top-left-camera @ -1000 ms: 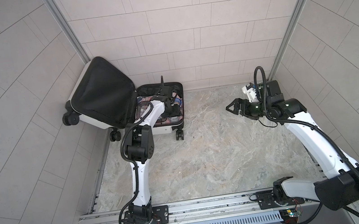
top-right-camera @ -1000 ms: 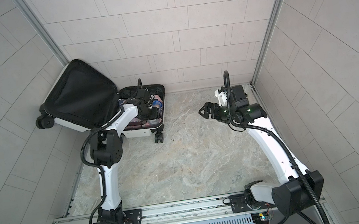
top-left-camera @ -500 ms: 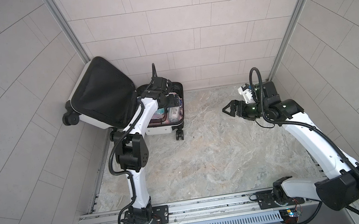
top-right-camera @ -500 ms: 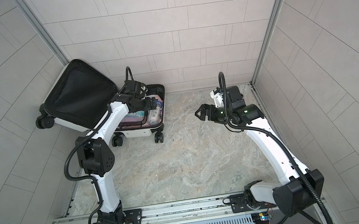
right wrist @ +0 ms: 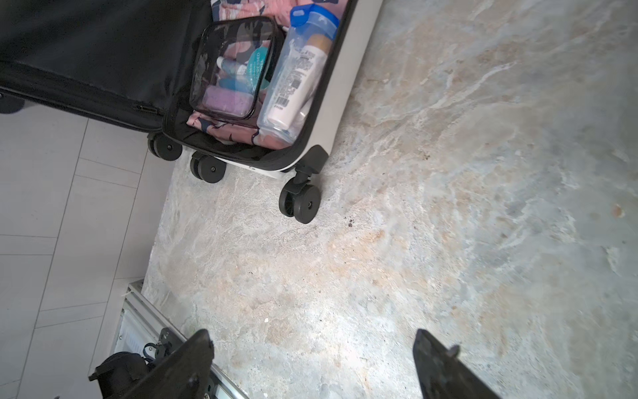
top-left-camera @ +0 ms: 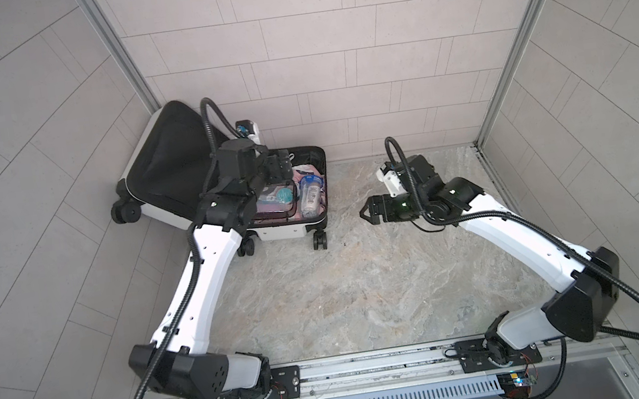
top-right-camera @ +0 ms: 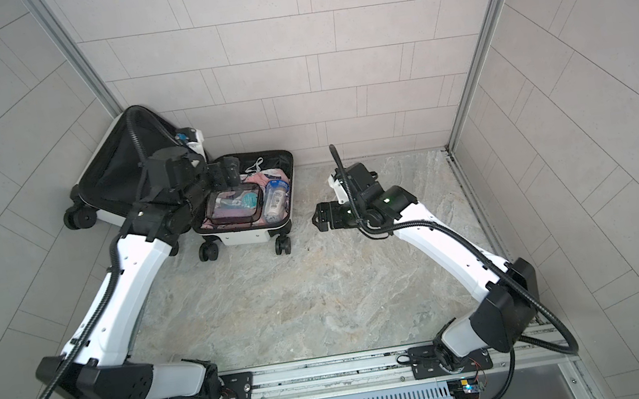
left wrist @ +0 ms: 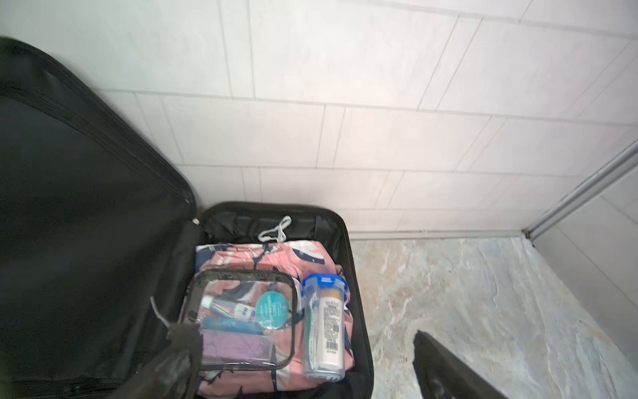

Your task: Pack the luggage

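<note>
**Luggage lies open and part-filled at ten o'clock**

In both top views the luggage sits at about ten o'clock on the stone floor. Its white lower half rests on black wheels, and its black-lined lid is tipped up toward the side wall at nine o'clock. Pink patterned cloth fills the lower half. On the cloth rest a clear pouch with black trim and, just beside it toward three o'clock, a clear tub with a blue lid, lying lengthwise. A white cord shows at the twelve o'clock end.

The left gripper hangs over the lower half near the hinge, its fingers spread wide with nothing between them. In the left wrist view one finger is blurred and seems close to the lid lining, but contact cannot be judged.

The right gripper hovers above bare floor at about three o'clock from the luggage, well apart from it and pointing toward it. Its fingers are wide apart and hold nothing.
</note>
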Robot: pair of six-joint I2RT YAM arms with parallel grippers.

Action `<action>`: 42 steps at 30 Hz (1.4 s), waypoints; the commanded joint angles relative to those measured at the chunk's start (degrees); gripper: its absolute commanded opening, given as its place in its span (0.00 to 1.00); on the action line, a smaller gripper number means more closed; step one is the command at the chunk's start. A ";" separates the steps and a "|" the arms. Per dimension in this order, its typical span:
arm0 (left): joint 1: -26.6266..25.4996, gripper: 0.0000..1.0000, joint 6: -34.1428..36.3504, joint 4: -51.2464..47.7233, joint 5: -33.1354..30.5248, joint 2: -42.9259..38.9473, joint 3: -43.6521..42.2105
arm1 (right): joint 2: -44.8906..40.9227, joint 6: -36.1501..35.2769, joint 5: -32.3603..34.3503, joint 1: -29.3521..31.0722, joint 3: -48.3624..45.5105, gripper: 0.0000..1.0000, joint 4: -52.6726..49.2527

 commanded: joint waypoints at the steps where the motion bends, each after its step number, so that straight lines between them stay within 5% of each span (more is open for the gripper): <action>1: 5.16 1.00 -0.74 0.60 -1.96 -1.88 -3.66 | 3.90 -1.05 3.81 2.91 5.15 0.92 1.35; 13: 27.06 1.00 -7.10 -5.14 0.12 -2.10 -8.25 | 29.67 -0.19 4.20 5.70 29.20 0.86 -2.79; 26: 30.25 0.79 -0.60 3.79 -28.38 5.04 -4.65 | 42.43 3.82 -0.29 3.89 39.57 0.87 -3.25; 42: 35.88 0.62 0.76 6.69 -26.25 14.73 4.51 | 49.63 6.39 -4.15 2.79 45.94 0.87 -3.33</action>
